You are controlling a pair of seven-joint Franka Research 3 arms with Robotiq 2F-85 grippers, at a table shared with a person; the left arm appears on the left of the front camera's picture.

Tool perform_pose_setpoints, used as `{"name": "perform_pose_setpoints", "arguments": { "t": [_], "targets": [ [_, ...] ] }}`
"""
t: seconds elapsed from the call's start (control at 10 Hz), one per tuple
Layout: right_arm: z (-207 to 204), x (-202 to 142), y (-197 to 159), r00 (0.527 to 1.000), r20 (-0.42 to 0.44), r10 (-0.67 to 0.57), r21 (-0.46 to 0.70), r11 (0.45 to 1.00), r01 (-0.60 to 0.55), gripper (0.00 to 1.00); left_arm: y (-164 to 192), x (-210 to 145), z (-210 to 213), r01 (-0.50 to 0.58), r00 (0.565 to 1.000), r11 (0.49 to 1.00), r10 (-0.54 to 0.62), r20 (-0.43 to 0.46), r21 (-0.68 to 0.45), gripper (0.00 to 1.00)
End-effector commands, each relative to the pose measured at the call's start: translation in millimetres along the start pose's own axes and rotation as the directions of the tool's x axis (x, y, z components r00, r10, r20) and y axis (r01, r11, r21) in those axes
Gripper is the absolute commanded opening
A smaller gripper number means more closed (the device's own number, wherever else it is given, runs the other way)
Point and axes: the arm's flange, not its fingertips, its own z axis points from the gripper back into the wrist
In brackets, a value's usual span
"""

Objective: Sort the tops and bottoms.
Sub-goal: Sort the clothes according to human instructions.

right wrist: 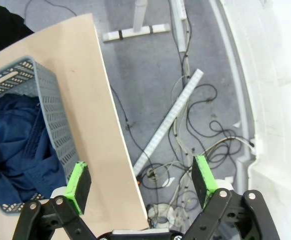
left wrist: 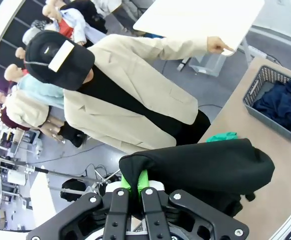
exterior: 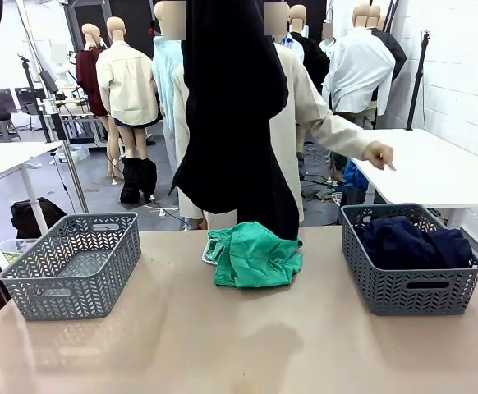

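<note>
1. Table [exterior: 222, 345], tan, is seen spread across the lower half of the front view.
2. Black garment [exterior: 235, 107] is hung at upper centre, in front of a person [exterior: 309, 107] in a beige jacket.
3. Grey baskets are set at either side: the left basket [exterior: 38, 287] at lower left, the right basket [exterior: 403, 295] loaded with navy clothes [exterior: 411, 238].
4. Green shorts [exterior: 251, 256] are left crumpled at the table's centre, between the baskets.
5. The left gripper [left wrist: 137, 182] is clamped tight on the black garment; the right gripper [right wrist: 141, 172] is spread wide, nothing held.
</note>
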Motion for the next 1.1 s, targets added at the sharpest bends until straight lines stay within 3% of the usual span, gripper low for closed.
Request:
{"name": "perform_pose_setpoints", "arguments": {
  "t": [0.0,1.0],
  "targets": [
    [0.0,-0.6,0.2,1.0,-0.001,0.014,-0.01,1.0,-0.014,1.0,3.1,-0.4,4.4,0.003,1.0,1.0,-0.003,0.006,0.008,0.0],
    [0.0,-0.6,0.2,1.0,-0.001,0.014,-0.01,1.0,-0.014,1.0,3.1,-0.4,4.4,0.003,1.0,1.0,-0.003,0.006,0.008,0.0]
  ]
}}
